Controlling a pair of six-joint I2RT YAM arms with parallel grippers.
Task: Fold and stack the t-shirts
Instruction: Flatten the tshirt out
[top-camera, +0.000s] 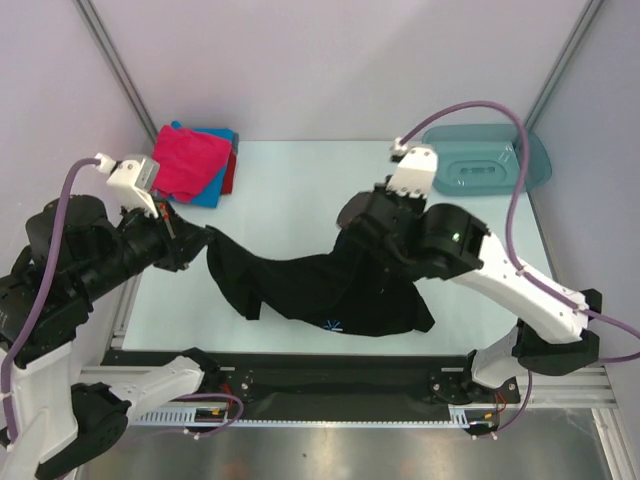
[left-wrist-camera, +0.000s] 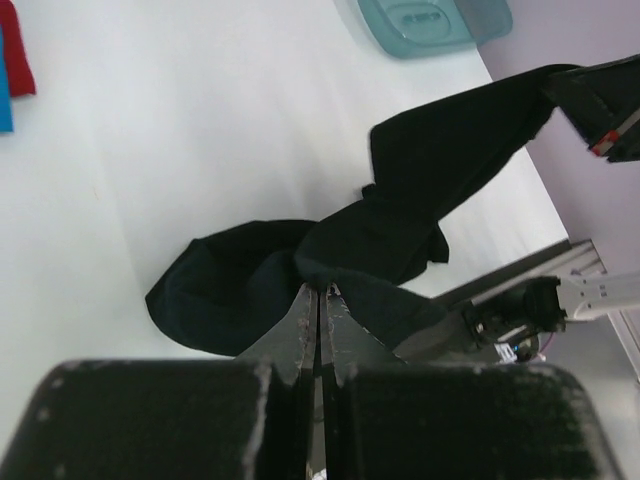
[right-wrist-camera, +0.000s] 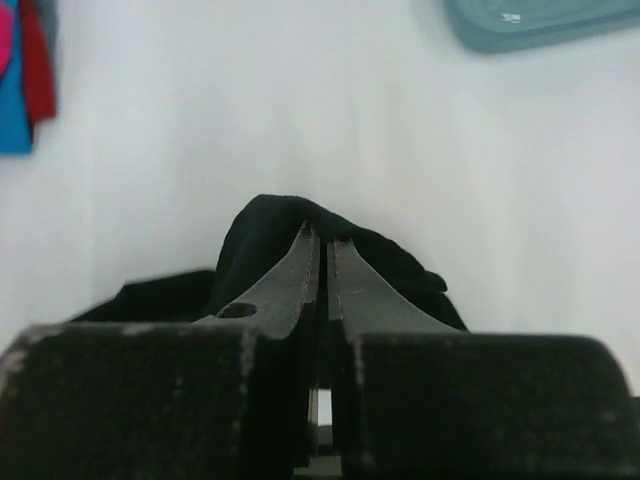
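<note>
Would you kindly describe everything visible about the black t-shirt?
The black t-shirt is soft matte cloth with a small blue-white starburst print. Unfolded and crumpled, it is pinched at one end by the left gripper, at the other by the right gripper, its middle sagging onto the table.

Teal plastic basin: beyond my right pincer and off to its right, at the table's far corner, well apart from the fingertips. White table: beneath and ahead of that pincer. Aluminium rail: behind it, along the near edge. Pale walls: past the table's far side.
</note>
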